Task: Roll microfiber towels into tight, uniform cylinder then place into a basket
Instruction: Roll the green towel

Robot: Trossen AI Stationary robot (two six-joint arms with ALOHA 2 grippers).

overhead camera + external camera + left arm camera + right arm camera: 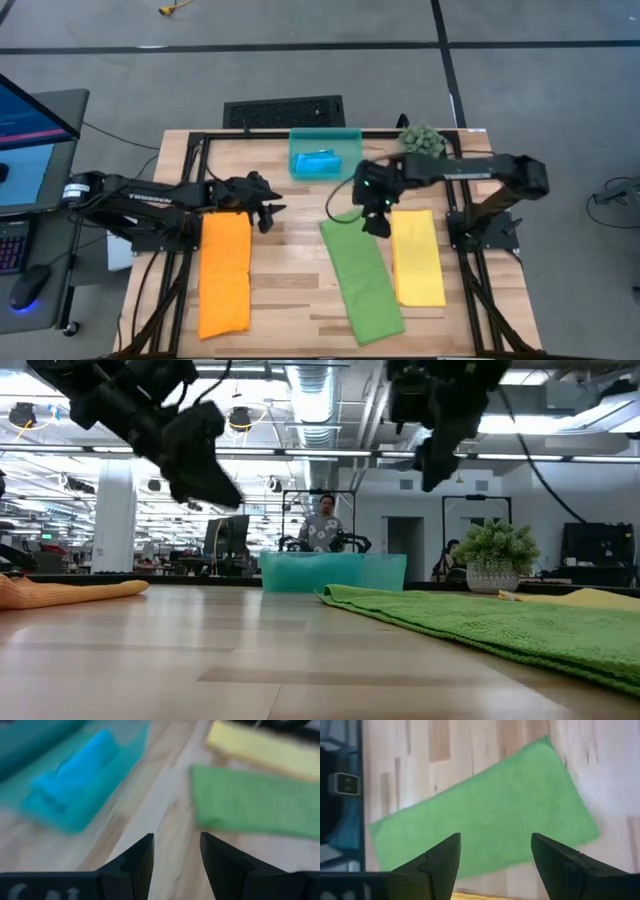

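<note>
**Both end effectors up and empty, one towel in the basket**

My right end effector (377, 222) hangs above the far end of the green towel (362, 278), fingers spread wide with nothing between them; in its wrist view I see the green towel (485, 810) lying flat and slanted on the wood below the open fingers (437, 862). My left end effector (268, 212) is also raised off the desk (290, 290), just beside the far end of the orange towel (225, 275), pointing toward the middle. Its fingers (137, 860) stand partly apart and hold nothing.

Moving outward, the green towel lies unrolled in the middle of the desk, angled, with the yellow towel (417, 258) flat just beside it on the right side. The orange towel lies flat on the left side, well apart from the green one. At the far edge sits the basket (326, 135), and inside it I see the blue towel (318, 162) bunched into a rough roll; the left wrist view shows the same blue towel (75, 770) against the teal wall. A small potted plant (422, 139) stands to the right of the basket. In the low view a person (322, 525) is visible in the room behind the basket (333, 572).
</note>
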